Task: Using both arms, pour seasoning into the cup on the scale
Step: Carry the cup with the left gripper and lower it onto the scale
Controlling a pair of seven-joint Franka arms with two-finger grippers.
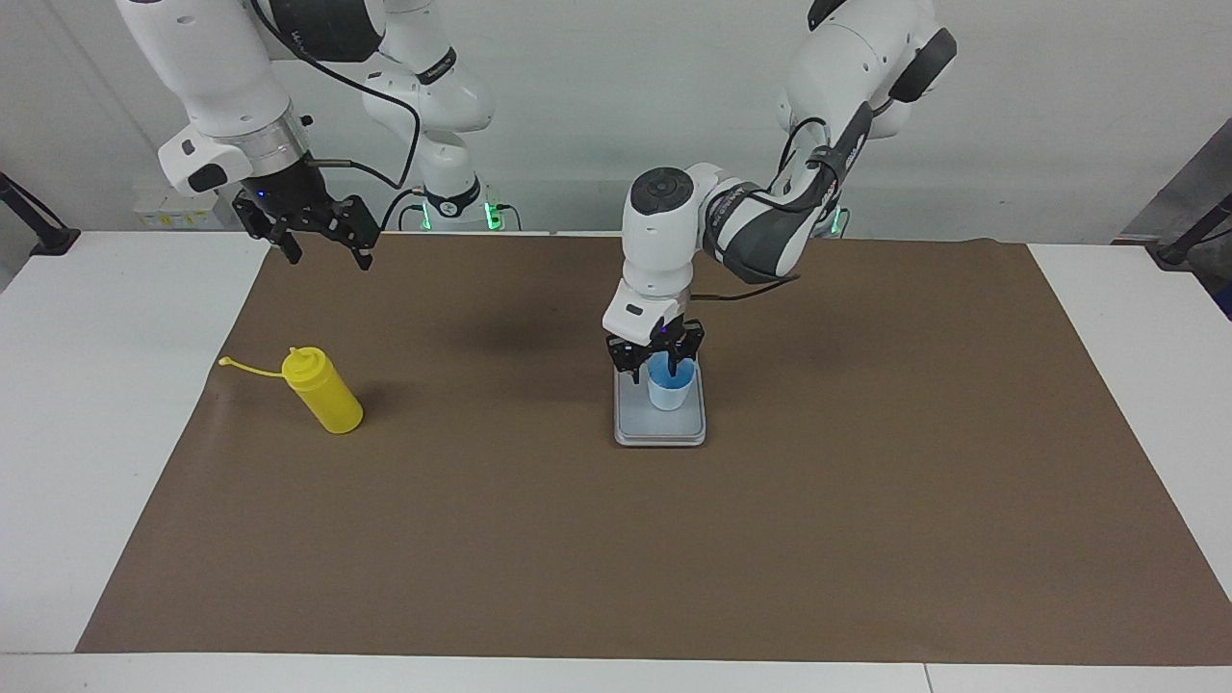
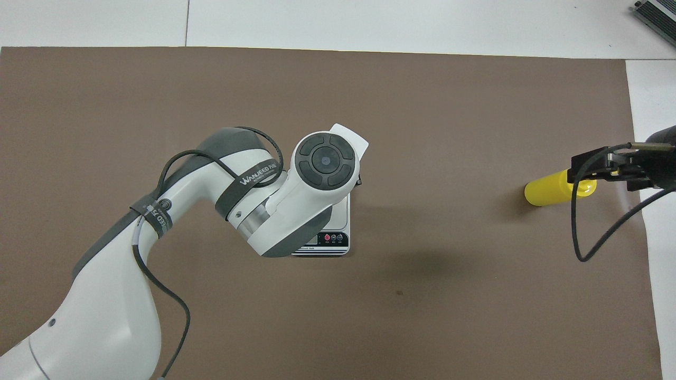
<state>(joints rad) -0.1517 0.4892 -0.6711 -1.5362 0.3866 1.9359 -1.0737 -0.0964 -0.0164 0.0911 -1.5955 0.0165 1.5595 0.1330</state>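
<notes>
The light blue cup (image 1: 671,387) stands on the silver-grey scale (image 1: 659,429) in the middle of the brown mat. My left gripper (image 1: 656,369) hangs just over the cup's rim, open, with a finger on either side of the rim. In the overhead view the left wrist hides the cup and most of the scale (image 2: 330,240). The yellow seasoning bottle (image 1: 324,393) stands toward the right arm's end of the table, its cap strap (image 1: 252,369) trailing outward. My right gripper (image 1: 325,256) is open and high in the air. From overhead this right gripper (image 2: 585,170) covers the top of the bottle (image 2: 546,191).
A brown mat (image 1: 674,558) covers most of the white table (image 1: 87,385). A black cable (image 2: 597,237) loops down from the right wrist. Black clamp stands (image 1: 38,231) sit at the table's corners by the robots.
</notes>
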